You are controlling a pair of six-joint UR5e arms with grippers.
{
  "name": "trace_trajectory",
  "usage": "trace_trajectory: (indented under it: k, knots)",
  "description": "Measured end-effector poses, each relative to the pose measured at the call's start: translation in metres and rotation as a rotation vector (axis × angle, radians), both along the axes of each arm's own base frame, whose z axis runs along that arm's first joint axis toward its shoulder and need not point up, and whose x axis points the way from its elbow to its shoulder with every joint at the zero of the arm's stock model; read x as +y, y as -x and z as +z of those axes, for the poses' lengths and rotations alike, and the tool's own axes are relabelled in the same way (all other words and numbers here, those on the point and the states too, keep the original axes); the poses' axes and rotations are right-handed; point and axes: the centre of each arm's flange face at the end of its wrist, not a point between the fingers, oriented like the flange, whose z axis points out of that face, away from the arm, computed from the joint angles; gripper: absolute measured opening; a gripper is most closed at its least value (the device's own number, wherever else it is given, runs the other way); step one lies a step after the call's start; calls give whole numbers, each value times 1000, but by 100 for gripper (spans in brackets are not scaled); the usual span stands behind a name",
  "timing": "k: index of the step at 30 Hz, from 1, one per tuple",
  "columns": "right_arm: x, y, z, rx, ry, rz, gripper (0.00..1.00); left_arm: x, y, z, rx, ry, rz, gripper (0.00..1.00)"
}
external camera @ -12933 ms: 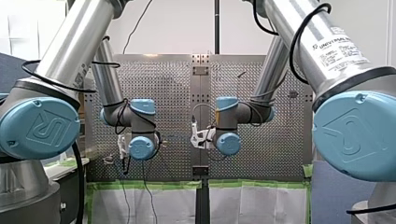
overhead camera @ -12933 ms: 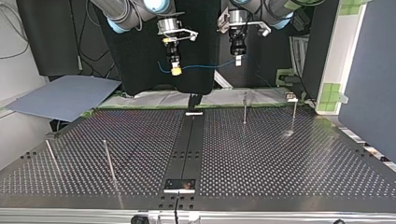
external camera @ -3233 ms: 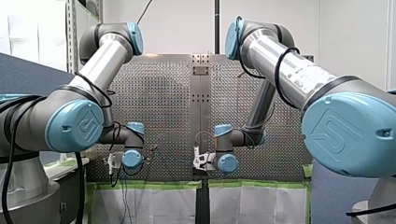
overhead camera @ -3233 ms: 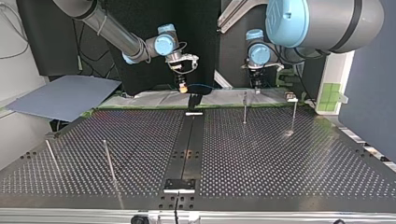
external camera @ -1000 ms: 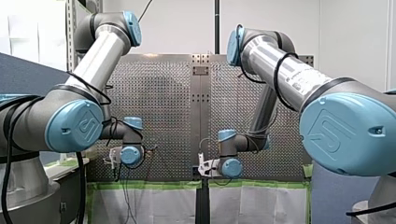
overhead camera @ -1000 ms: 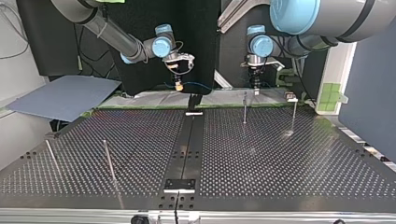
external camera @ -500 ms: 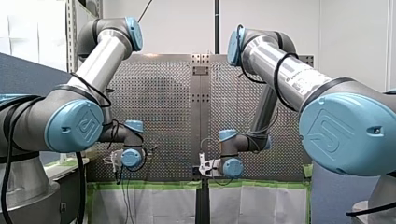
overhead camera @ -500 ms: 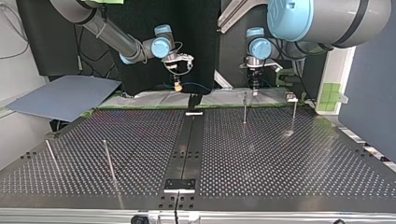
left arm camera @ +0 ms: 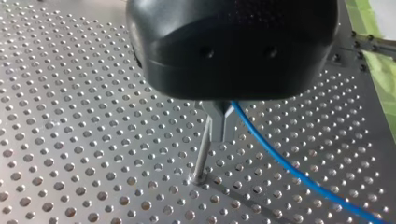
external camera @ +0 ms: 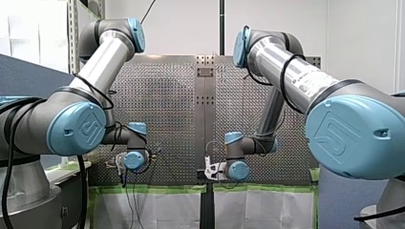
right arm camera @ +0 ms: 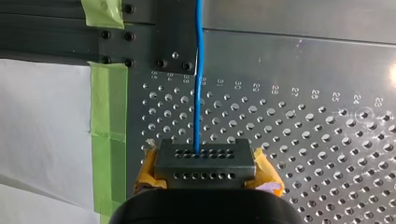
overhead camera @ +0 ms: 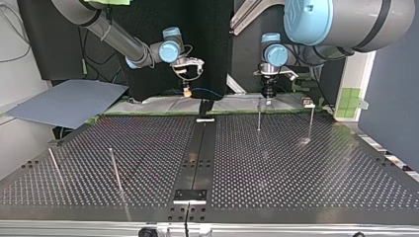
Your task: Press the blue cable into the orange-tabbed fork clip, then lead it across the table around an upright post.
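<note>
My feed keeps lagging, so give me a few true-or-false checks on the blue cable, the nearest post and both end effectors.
1. My left end effector grips the blue cable. True.
2. An upright post stands right beside it. True.
3. The cable is looped around that post. False: it leads off from the end effector on the side away from the post and does not touch it.
4. My right end effector holds nothing. False: the cable comes out of its tip and runs straight ahead.

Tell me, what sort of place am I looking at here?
Most likely a robotics lab test bench: two large jointed arms, a perforated metal table with upright posts, and a blue cable strung between them.
</note>
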Motion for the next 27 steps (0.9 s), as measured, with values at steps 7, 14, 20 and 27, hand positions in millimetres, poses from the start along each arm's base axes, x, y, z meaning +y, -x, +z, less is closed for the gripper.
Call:
trace_trajectory:
  k: [7,14,20,27]
  knots:
    - [0,1,-1,2,-2,-2,0,2,0,-3,6,8,2,0]
    - [-1,2,-1,-1,-4,-10,0,4,-6,-3,3,14,1,0]
    - [-5,6,-2,-4,-6,-33,0,4,-8,-2,4,31,-10,0]
    - [-10,12,-3,-6,-8,-54,0,6,-9,-2,6,40,-13,0]
